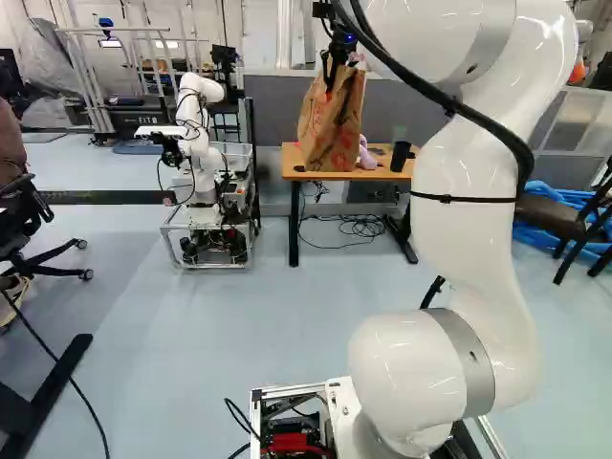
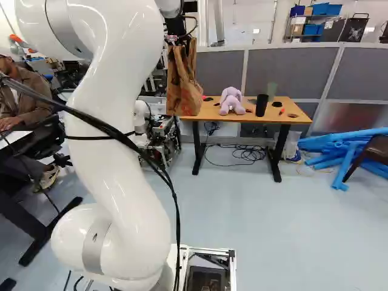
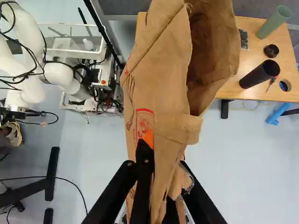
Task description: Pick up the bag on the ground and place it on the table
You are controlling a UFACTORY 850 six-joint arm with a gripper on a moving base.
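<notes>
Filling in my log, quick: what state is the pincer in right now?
Pincer: closed, holding the brown paper bag up off the floor.

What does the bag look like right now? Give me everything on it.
The bag is brown, apparently paper, creased and crumpled, with red print and a deep hollow fold. It hangs roughly upright below the black gripper, whose two fingers pinch it from both sides near its top. In both base views it overlaps the table; whether it touches the wood, I cannot tell. Its contents are hidden.
</notes>
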